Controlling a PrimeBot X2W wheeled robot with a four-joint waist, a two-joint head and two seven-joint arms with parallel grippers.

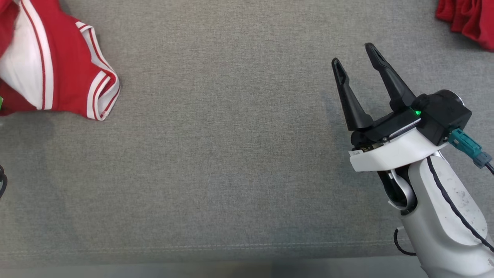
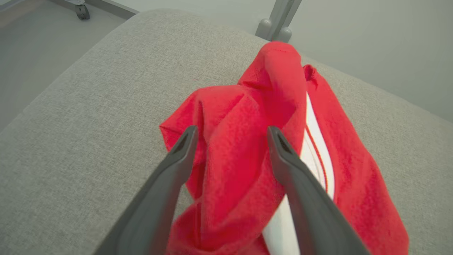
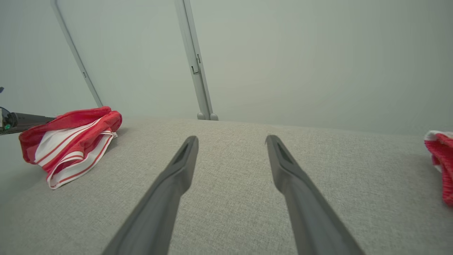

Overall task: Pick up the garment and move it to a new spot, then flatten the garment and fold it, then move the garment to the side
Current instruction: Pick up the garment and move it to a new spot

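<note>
The garment (image 1: 50,65), red with white panels and stripes, lies bunched at the far left of the grey cushion (image 1: 231,154). In the left wrist view my left gripper (image 2: 231,131) is open, its two fingers straddling a raised red fold of the garment (image 2: 276,78); whether the fingers touch the cloth I cannot tell. My right gripper (image 1: 352,53) hovers open over bare cushion at the right, far from the garment. In the right wrist view the right gripper (image 3: 231,140) holds nothing, and the garment (image 3: 70,141) sits to the far left.
A second red cloth (image 1: 467,19) lies at the cushion's far right corner, also seen as red cloth (image 3: 440,163). The cushion's front seam (image 1: 231,247) runs along the near edge. A metal post (image 3: 198,71) stands behind the cushion before a pale wall.
</note>
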